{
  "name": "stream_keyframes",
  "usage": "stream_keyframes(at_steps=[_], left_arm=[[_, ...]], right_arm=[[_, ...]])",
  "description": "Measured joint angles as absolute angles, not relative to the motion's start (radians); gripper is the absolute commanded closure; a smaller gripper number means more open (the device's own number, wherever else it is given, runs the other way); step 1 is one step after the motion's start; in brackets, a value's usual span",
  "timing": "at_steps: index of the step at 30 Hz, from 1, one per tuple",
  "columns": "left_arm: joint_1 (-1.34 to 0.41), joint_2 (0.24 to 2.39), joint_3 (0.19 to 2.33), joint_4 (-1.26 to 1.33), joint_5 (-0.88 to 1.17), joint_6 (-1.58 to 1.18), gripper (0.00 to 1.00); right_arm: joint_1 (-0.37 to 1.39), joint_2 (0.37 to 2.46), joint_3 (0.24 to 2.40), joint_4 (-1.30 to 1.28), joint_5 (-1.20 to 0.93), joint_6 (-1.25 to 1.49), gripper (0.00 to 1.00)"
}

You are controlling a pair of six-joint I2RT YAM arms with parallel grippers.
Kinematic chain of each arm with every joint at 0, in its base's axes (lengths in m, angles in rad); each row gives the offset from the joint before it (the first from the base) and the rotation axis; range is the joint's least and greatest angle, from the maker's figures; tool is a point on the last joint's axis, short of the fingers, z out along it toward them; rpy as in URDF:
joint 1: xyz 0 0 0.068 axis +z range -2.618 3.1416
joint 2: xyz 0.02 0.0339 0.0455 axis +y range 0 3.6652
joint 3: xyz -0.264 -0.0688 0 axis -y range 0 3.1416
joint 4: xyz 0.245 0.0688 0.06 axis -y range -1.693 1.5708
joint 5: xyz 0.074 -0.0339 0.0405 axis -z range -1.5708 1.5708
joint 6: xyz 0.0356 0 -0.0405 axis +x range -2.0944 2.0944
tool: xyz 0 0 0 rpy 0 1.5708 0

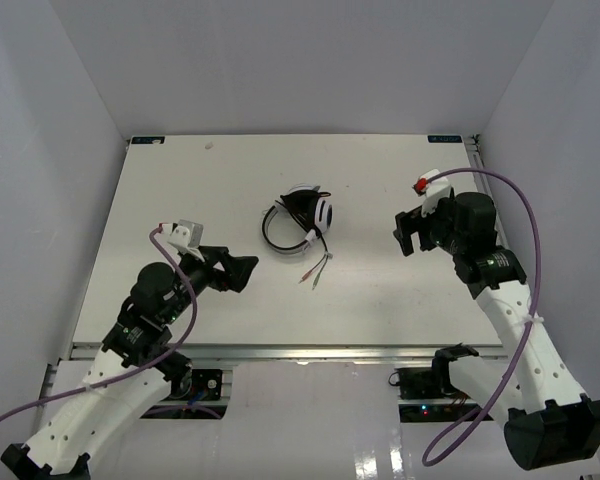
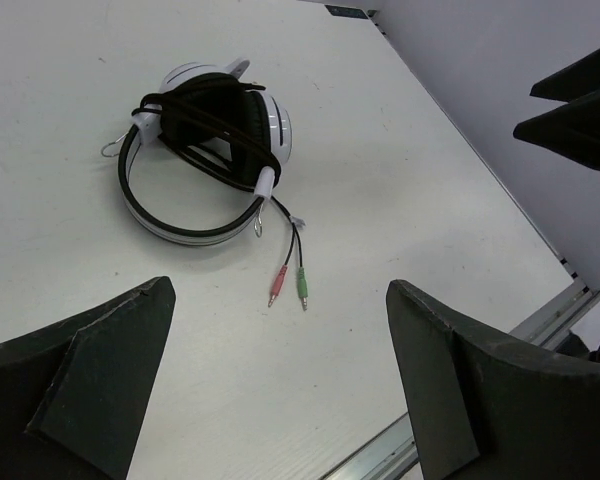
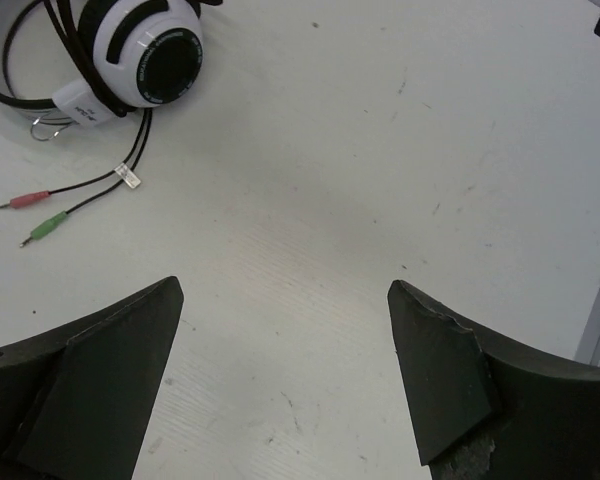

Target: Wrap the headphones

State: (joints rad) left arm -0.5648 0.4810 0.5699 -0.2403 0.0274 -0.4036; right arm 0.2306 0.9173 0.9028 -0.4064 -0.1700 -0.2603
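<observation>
The white-and-black headphones (image 1: 300, 222) lie in the middle of the table, earcups folded together and the thin black cable wound around them. A short cable end with a pink and a green plug (image 1: 315, 272) sticks out toward the front. They also show in the left wrist view (image 2: 205, 140) and in the right wrist view (image 3: 130, 50). My left gripper (image 1: 242, 273) is open and empty, left of and nearer than the headphones. My right gripper (image 1: 408, 233) is open and empty, to their right. Neither touches them.
The white table (image 1: 180, 190) has a metal rail along its front edge (image 1: 290, 350). White walls enclose it at the back and both sides. Thick purple robot cables (image 1: 525, 215) loop along both arms.
</observation>
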Motion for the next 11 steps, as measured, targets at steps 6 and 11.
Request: stream_keyframes(at_steps=[6, 11], left_arm=[[-0.565, 0.409, 0.549, -0.269, 0.058, -0.334, 0.02], [-0.565, 0.416, 0.549, -0.284, 0.069, -0.319, 0.02]], right_arm=[[0.134, 0.848, 0.867, -0.442, -0.177, -0.26, 0.1], [0.105, 0.834, 0.867, -0.444, -0.187, -0.259, 0.1]])
